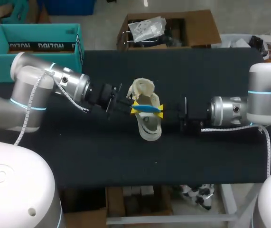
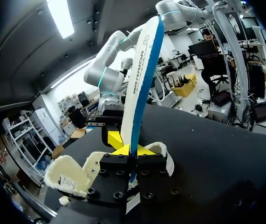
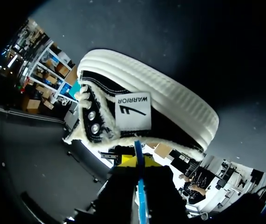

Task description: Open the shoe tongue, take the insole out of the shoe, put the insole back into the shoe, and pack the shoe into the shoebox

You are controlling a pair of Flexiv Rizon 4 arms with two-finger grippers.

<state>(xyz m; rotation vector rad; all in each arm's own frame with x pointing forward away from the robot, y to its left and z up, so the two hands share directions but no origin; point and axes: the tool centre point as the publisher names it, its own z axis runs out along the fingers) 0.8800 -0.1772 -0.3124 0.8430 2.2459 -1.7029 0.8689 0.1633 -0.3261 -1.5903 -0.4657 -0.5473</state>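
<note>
A white-soled shoe [image 1: 148,129] with a fleece lining lies in the middle of the black table [image 1: 102,156], its tongue folded open. A white insole with a blue edge [image 1: 147,109] is held on edge above the shoe's opening, between both arms. My left gripper [image 1: 134,108] is shut on one end; in the left wrist view the insole [image 2: 142,74] rises from between its yellow tips [image 2: 127,150], with the shoe [image 2: 72,175] just beneath and my right gripper [image 2: 115,137] ahead. My right gripper [image 1: 160,111] is shut on the other end, the blue edge [image 3: 139,186] running between its fingers beside the shoe [image 3: 170,100].
A teal shoebox [image 1: 35,45] stands open at the table's back left corner, behind my left arm. Bare black tabletop stretches in front of the shoe and to both sides of it.
</note>
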